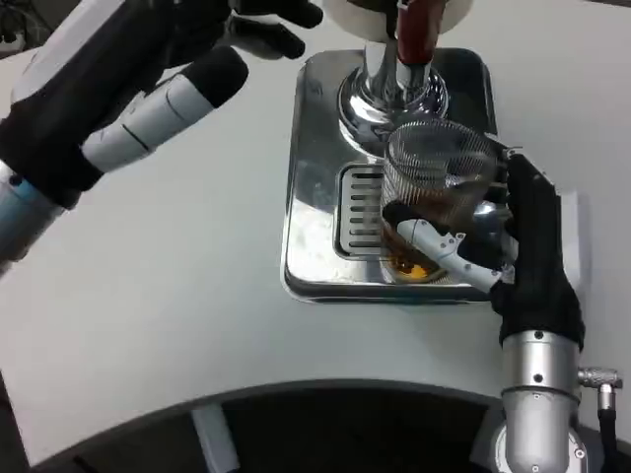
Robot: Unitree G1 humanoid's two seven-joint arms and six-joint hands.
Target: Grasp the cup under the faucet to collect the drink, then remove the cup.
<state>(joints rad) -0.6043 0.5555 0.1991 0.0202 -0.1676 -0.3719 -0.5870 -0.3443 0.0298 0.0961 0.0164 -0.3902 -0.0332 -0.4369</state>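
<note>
A clear ribbed cup [434, 192] is seen held up over the slotted grate of a shiny metal drip tray [314, 197], directly beneath the chrome faucet [392, 84] with its dark red handle [414, 30]. An amber drink is held in the lower part of the cup (the upper part appears empty). The cup is gripped by the right robot hand [493, 246], whose thumb is laid across its near side and whose fingers are wrapped around its far side while the black palm is pressed against its right side. The tray is placed toward the far edge of the white table [177, 315], somewhat right of the middle. The left robot hand [187, 69] is held raised near the far left corner of the table, well apart from the tray; nothing is held in it, and its fingers are spread loosely.
</note>
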